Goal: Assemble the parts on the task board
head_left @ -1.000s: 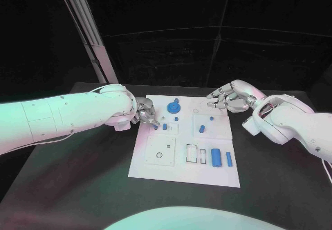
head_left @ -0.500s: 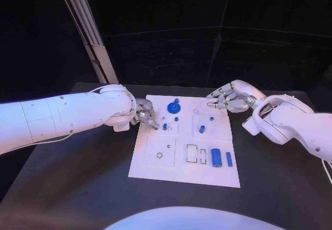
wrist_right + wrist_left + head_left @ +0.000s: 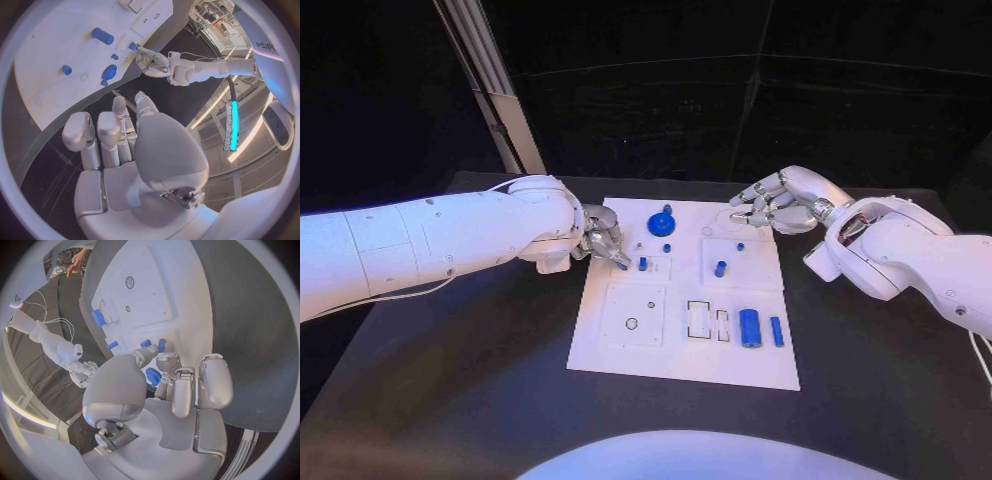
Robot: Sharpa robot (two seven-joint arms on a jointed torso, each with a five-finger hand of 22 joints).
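Left hand [image 3: 602, 240] at task board [image 3: 678, 355] far-left edge, fingertips touching a small blue part [image 3: 643, 264], grip unclear, right hand [image 3: 776, 203] curled, empty, over far-right corner.

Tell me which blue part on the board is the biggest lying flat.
The blue cylinder near the board's front right, beside a thinner blue bar; the other blue pieces are smaller.

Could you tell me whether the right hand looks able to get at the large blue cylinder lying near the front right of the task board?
Probably yes. The right hand hovers at the board's far right corner holding nothing, and nothing stands over the large blue cylinder; the left hand is across the task board.
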